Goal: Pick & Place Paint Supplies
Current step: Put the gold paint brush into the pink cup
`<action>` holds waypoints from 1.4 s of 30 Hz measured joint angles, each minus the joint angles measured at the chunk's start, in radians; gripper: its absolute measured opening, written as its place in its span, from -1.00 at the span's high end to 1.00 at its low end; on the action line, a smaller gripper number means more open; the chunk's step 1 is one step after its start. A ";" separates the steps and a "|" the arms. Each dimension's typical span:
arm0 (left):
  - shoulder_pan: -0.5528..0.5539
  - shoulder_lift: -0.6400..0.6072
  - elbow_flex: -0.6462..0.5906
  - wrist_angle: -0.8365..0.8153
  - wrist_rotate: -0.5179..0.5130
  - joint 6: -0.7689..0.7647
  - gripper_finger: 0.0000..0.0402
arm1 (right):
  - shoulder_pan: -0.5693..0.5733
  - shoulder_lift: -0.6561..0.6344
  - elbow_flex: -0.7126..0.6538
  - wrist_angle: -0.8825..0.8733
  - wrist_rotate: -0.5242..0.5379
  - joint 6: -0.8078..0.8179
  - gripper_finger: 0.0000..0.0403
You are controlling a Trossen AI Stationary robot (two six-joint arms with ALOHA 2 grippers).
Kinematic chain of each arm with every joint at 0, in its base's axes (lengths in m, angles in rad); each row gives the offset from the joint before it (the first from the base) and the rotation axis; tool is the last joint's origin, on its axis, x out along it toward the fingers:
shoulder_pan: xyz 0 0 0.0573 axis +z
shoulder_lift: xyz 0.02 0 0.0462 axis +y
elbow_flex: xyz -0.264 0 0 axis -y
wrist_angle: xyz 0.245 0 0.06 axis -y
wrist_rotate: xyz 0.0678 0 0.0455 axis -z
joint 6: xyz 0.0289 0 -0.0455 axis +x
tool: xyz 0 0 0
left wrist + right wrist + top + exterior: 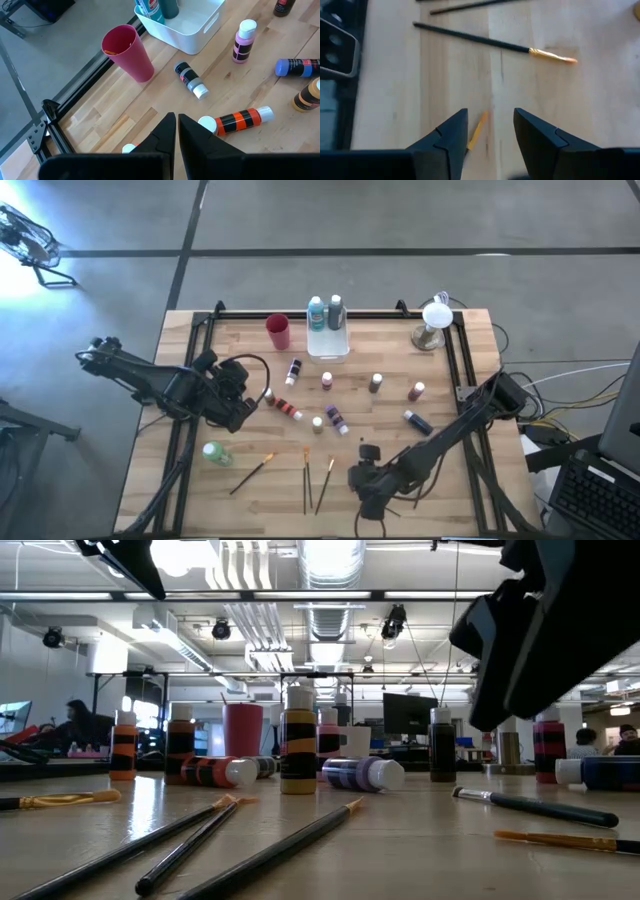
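Grey concrete floor surrounds a wooden table [200, 490] framed with black rails; the low view shows an open workshop behind, with ceiling ducts and monitors.

Left arm: reaches in from 9 o'clock, elbow bent, left gripper [243, 417] high over the boards left of centre. Its fingers [165, 135] are pressed together, nothing between them.

Right arm: comes in from 4 o'clock, stretched toward the near edge. Right gripper [366, 498] hovers at about 6 o'clock, fingers [452, 135] parted, nothing held; an orange brush tip [477, 131] lies on the wood between them.

Counts, left to right:
- Green bottle [216, 452], one, lying at 8 o'clock.
- Paintbrushes [306, 478]: four clear in the high view, near edge, just left of the right gripper; two more lie under that gripper.
- Pink cup [278, 332], one, upright at 11 o'clock.
- White tray [330, 348] at 12 o'clock, two bottles standing inside: teal bottle [316, 313] and grey bottle [335, 310].
- Loose small bottles mid-table: about ten, some upright, some lying, among them an orange-striped bottle [240, 120] just beside the left gripper and a blue bottle [417, 421] at 3 o'clock.
- White lamp-like thing [435, 320] at 1 o'clock.

Labels: dark bands on the bottles; no writing readable.
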 joint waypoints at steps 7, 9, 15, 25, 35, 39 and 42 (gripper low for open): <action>-0.001 0.000 0.000 0.001 0.000 0.000 0.87 | 0.002 0.023 0.000 0.020 0.004 0.046 0.37; -0.001 0.000 0.000 0.001 0.000 0.000 0.87 | 0.002 0.046 0.000 0.051 0.004 0.048 0.39; -0.001 0.000 0.000 0.001 0.000 0.000 0.87 | 0.004 0.120 0.005 0.054 0.003 0.055 0.43; 0.000 0.000 0.000 0.003 0.000 0.000 0.87 | 0.005 0.146 0.016 0.076 0.006 0.071 0.52; 0.000 0.000 0.000 0.003 0.000 0.000 0.87 | 0.014 0.147 0.016 0.072 -0.008 0.089 0.65; 0.000 0.000 0.000 0.003 0.000 0.000 0.87 | 0.023 0.147 0.015 0.072 -0.013 0.092 0.69; 0.000 0.000 0.000 0.003 0.000 0.000 0.87 | 0.030 0.148 0.015 0.072 -0.019 0.093 0.71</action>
